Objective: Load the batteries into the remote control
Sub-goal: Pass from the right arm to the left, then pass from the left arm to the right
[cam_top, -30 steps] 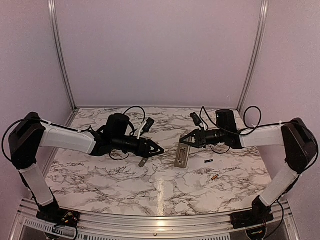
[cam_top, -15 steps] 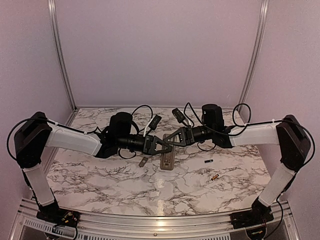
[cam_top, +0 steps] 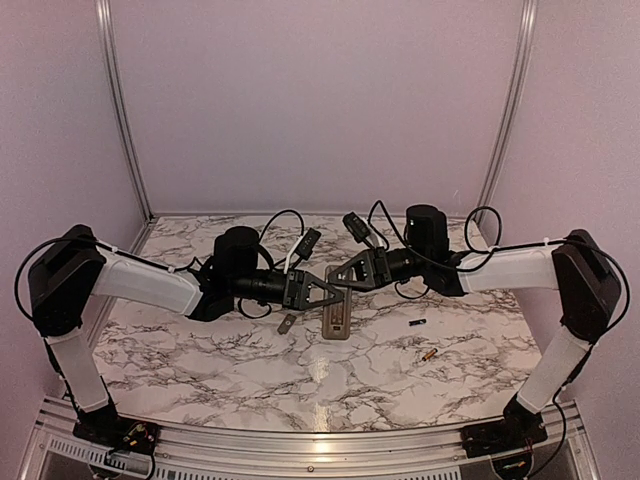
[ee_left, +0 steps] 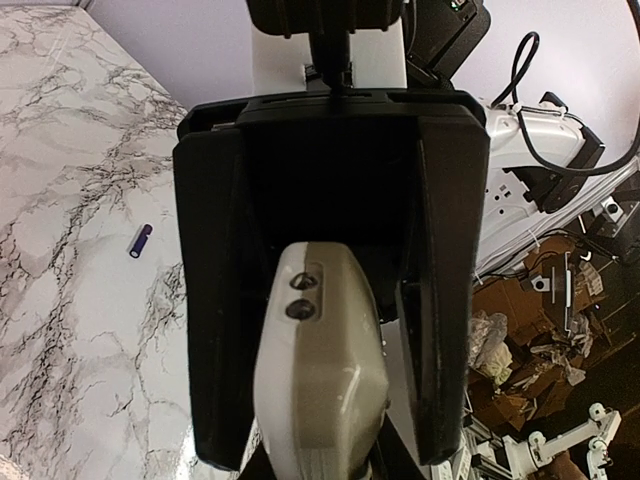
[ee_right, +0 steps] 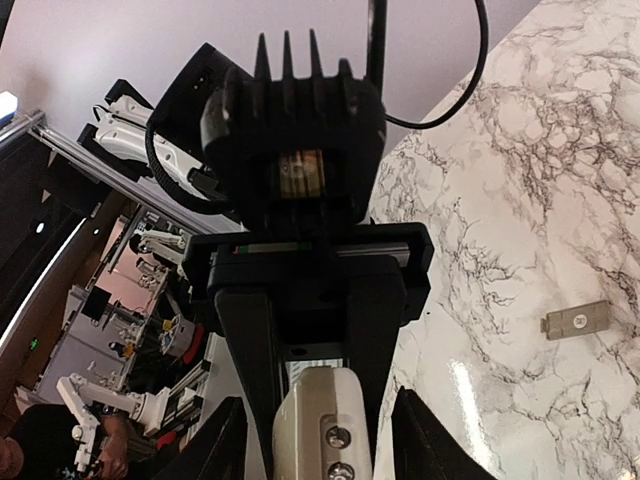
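Observation:
The remote control (cam_top: 337, 316) hangs brownish side out above the table's middle, between both grippers. My left gripper (cam_top: 324, 292) is shut on its upper end. In the right wrist view the left gripper's fingers (ee_right: 250, 370) press both sides of the remote (ee_right: 320, 430). My right gripper (cam_top: 338, 276) faces the left one and straddles the same end. In the left wrist view its fingers (ee_left: 450, 300) stand wider than the remote (ee_left: 320, 380), with a gap on one side. The blackish battery (cam_top: 418, 323) and the gold battery (cam_top: 429, 354) lie on the table to the right. The dark one shows in the left wrist view (ee_left: 140, 240).
A small grey flat piece (cam_top: 286, 324) lies on the marble just left of the hanging remote. It also shows in the right wrist view (ee_right: 577, 320). Walls and metal posts close the back and sides. Cables loop over both wrists.
The right arm carried the remote left to the middle. The left gripper moved right to meet it and now grips the remote. The right fingers now stand wider than the remote.

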`<state>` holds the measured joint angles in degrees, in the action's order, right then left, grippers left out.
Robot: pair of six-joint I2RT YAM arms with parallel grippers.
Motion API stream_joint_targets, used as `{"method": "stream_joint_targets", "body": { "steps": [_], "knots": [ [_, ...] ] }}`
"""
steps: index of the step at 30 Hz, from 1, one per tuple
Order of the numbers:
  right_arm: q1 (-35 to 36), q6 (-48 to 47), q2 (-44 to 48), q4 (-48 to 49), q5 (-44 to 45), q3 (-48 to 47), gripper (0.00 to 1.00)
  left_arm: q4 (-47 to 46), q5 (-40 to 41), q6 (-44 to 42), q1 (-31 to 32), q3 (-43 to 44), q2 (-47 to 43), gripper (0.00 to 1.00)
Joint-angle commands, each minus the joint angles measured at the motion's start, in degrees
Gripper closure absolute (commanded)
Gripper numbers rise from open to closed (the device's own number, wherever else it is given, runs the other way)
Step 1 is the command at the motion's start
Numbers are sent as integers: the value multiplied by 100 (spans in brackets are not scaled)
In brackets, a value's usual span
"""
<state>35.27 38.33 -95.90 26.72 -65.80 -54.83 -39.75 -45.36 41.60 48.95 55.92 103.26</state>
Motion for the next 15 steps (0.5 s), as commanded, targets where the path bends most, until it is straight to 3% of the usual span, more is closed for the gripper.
{"method": "stream_joint_targets", "body": {
  "steps": [1,3,6,11,15],
  "knots": [
    [-28,0,38,-321,241,-243,40,-244,194,39,45,-128,-131,100],
    [-143,-119,158,-493,343,-254,24,-244,220,27,37,-170,-193,100],
    [-310,-428,342,-907,488,-232,20,-263,227,14,0,-231,-272,100],
    [-290,-795,564,-1059,461,230,31,-773,319,309,-152,-464,-501,100],
    [158,-1168,671,-1303,471,335,33,-846,459,350,-158,-490,-646,100]
  ]
}}
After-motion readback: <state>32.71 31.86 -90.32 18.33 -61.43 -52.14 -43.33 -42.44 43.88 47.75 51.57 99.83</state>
